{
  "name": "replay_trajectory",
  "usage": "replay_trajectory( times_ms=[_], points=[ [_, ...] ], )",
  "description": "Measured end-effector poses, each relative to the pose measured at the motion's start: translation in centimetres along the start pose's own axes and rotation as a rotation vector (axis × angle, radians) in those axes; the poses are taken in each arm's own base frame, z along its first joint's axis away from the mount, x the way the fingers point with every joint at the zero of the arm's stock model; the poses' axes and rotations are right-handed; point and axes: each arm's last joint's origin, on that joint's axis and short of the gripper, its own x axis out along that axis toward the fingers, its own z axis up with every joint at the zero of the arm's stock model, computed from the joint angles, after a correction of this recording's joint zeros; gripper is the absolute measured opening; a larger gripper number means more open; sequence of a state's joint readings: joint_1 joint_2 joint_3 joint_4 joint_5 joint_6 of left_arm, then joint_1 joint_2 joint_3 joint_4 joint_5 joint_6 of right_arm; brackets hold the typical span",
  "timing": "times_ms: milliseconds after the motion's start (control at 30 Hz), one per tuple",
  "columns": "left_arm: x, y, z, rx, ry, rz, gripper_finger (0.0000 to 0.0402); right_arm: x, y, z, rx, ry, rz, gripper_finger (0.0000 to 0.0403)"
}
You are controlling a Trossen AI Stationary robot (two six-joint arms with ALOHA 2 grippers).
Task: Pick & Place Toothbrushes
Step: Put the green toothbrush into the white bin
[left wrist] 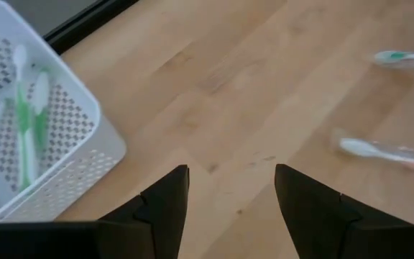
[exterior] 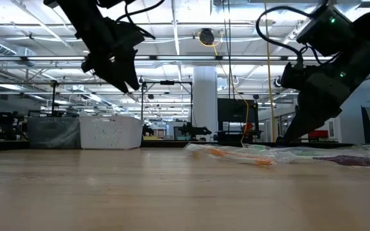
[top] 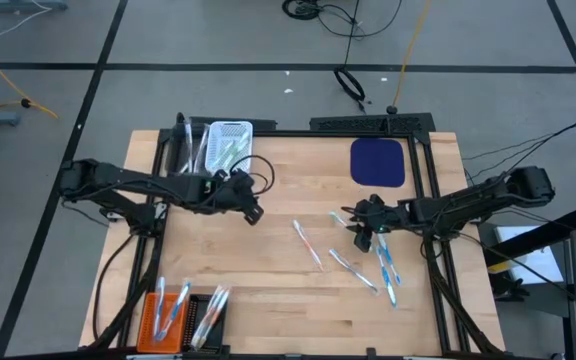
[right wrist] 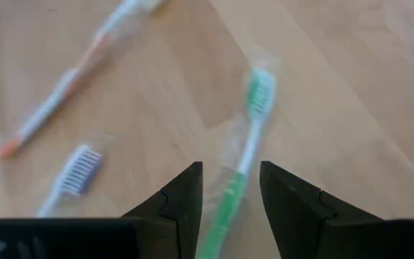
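The right gripper (right wrist: 230, 188) has its fingers partly apart, straddling a green toothbrush (right wrist: 246, 144) lying on the smooth wooden table (top: 288, 300); contact can't be told. The left gripper (left wrist: 231, 193) hangs half open and empty beside a perforated white basket (left wrist: 85, 144).

The high camera hangs over the worktop (top: 268, 290) and looks straight down, far enough off to take in all of it, both arms and the floor around. The low camera sits at the worktop's surface and faces level across it into the room behind, sharing with the high view the white basket (exterior: 110, 131) and both arms. Each of the 2 wrist cameras looks forward and down from close above the wood, the left one sharing that basket (left wrist: 42, 137) with both wide views.
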State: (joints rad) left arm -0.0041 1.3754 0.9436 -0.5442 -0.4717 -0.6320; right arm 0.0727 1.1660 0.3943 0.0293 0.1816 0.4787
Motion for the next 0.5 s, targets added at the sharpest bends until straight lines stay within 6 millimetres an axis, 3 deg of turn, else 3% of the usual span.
replay_trajectory(
  times_ms=[333,500],
  points=[
    [-0.6,-1.2,-0.2,0.008,-0.036,-0.057,0.0209,0.4,-1.6,-1.6,0.086,0.06,-0.009,0.013],
    [-0.7,-1.4,-0.4,0.013,-0.036,-0.063,0.0209,0.6,-1.6,-1.7,0.099,0.005,0.045,0.013]
  ],
)
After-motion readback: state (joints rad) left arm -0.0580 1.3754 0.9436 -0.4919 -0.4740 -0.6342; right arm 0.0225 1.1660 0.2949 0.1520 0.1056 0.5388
